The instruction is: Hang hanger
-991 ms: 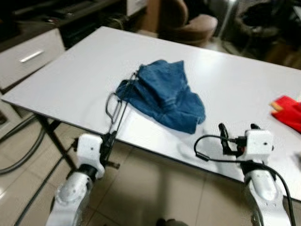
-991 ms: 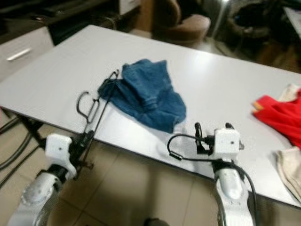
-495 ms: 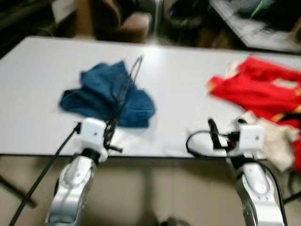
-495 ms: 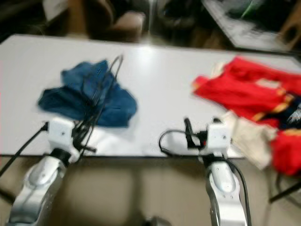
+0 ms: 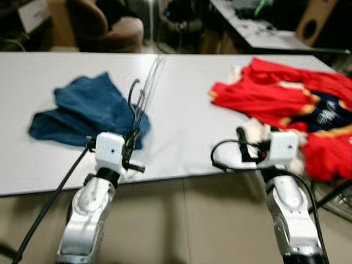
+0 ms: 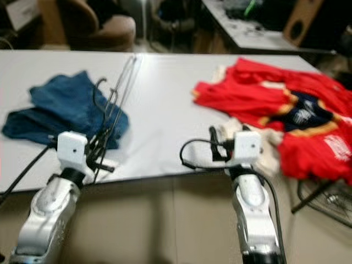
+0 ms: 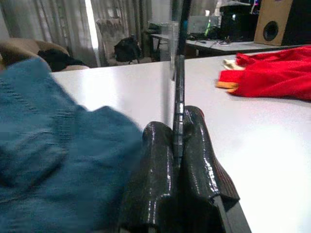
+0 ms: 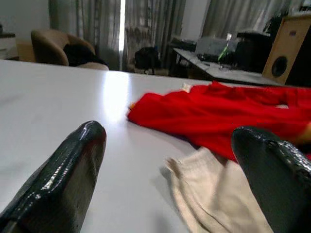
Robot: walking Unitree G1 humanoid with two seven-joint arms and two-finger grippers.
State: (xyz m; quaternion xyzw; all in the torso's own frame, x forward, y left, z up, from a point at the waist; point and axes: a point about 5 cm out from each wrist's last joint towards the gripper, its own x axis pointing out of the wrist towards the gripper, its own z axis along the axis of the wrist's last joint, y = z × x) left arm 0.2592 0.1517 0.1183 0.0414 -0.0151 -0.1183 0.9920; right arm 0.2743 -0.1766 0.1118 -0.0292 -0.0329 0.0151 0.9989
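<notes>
A thin dark wire hanger point(image 5: 144, 93) sticks up and away over the white table point(image 5: 181, 104), held at its lower end by my left gripper point(image 5: 131, 149). That gripper point(image 7: 177, 145) is shut on the hanger's edge point(image 7: 178, 97), seen up close in the left wrist view. It hovers at the table's near edge, just above a crumpled blue denim garment point(image 5: 82, 110). My right gripper point(image 5: 250, 149) is open at the near edge, its two black fingers point(image 8: 63, 174) wide apart, with nothing between them.
A red shirt point(image 5: 275, 93) lies on the table's right side, with a beige cloth point(image 8: 209, 194) by the right gripper. A brown armchair point(image 5: 104, 30) and a cluttered desk point(image 5: 258, 33) stand beyond the table. A black cable point(image 5: 49, 203) hangs by the left arm.
The camera has swung right, so the red shirt and beige cloth have come into view. My left gripper keeps its hold on the hanger; the right stays open.
</notes>
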